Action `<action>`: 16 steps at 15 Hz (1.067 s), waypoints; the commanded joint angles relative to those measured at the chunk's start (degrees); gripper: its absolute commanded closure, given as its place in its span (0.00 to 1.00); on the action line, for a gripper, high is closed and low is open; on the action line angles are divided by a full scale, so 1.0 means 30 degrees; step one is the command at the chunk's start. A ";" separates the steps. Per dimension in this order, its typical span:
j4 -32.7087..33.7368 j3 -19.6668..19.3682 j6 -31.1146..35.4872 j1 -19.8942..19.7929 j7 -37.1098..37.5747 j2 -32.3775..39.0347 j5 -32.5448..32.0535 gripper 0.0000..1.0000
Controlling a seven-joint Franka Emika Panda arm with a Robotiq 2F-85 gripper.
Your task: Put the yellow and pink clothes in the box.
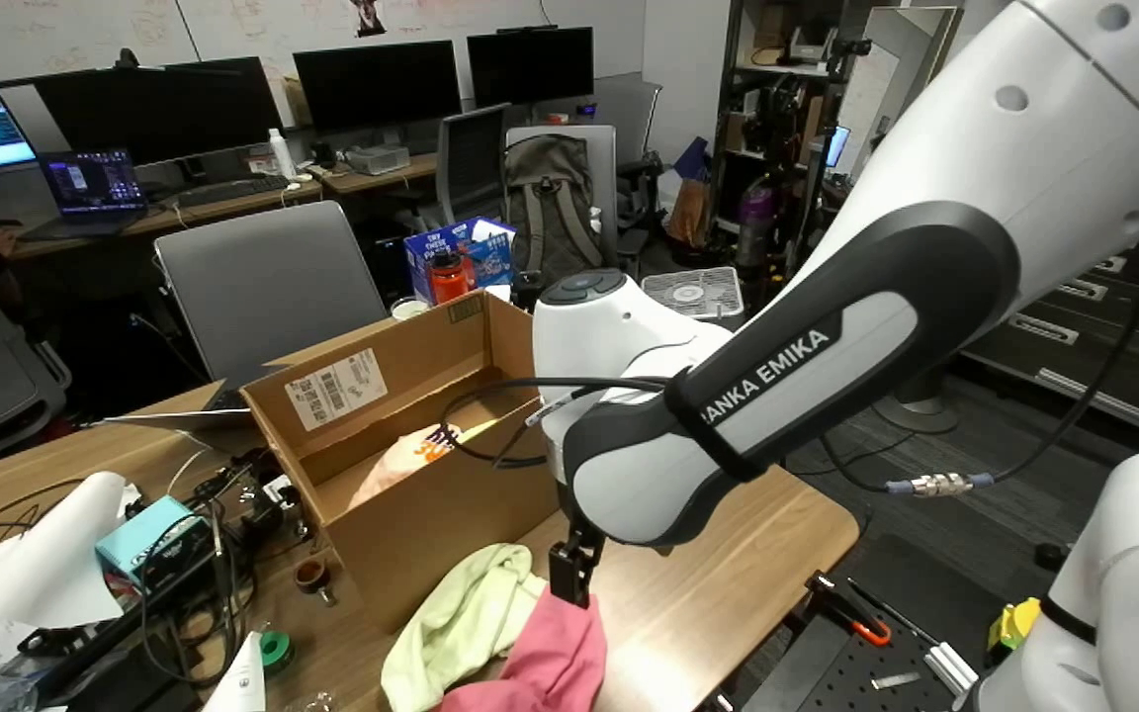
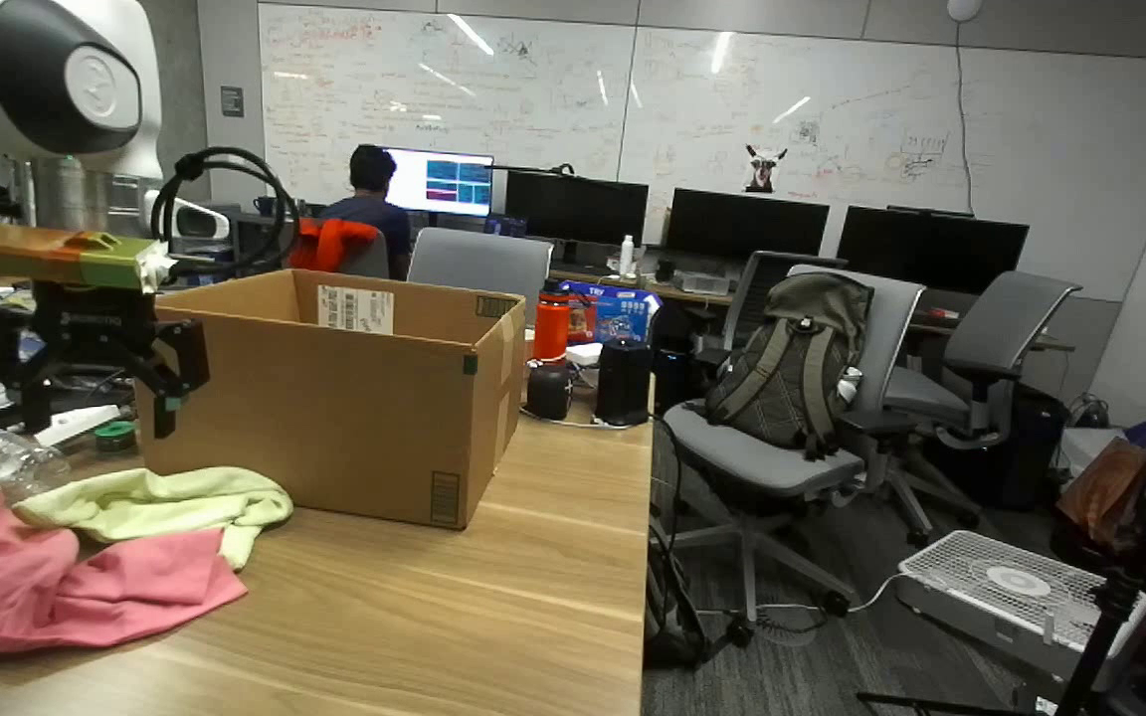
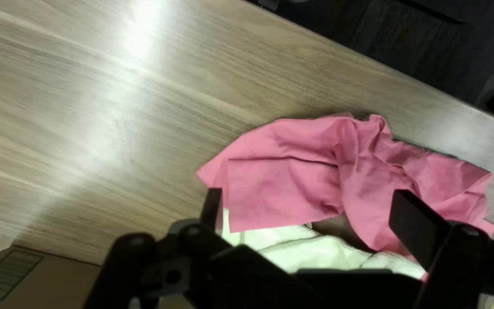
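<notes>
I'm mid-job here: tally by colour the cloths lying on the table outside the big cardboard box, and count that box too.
Pink cloth: 1
Pale lime-green cloth: 1
Brown cardboard box: 1
Total: 3

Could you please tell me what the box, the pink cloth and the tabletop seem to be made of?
Box: apparently matt cardboard, by its thin, plain brown walls.
Pink cloth: soft matt fabric, perhaps cotton, by its loose folds.
Tabletop: smooth, slightly glossy wood or laminate; grain and light reflections show.
</notes>
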 commanded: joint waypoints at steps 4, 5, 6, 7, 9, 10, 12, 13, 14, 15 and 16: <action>0.0065 0.0449 0.1011 0.0584 -0.1548 0.1669 0.0716 0.00; 0.0135 0.0496 0.1013 0.0616 -0.1756 0.1871 0.0771 0.00; 0.0167 0.0546 0.1100 0.0620 -0.1975 0.2087 0.0810 0.00; 0.0237 0.0597 0.1155 0.0626 -0.2240 0.2251 0.0996 0.00; 0.0320 0.0689 0.1436 0.0601 -0.2680 0.2552 0.1430 0.00; 0.0364 0.0733 0.1664 0.0588 -0.2832 0.2707 0.1639 0.00; 0.0448 0.0816 0.2033 0.0562 -0.3222 0.3057 0.2105 0.00; 0.0492 0.0851 0.2247 0.0542 -0.3392 0.3285 0.2268 0.00; 0.0541 0.0889 0.2463 0.0517 -0.3508 0.3489 0.2407 0.00; 0.0590 0.0925 0.2722 0.0485 -0.3640 0.3750 0.2567 0.00; 0.0637 0.0965 0.2982 0.0452 -0.3790 0.3979 0.2700 0.00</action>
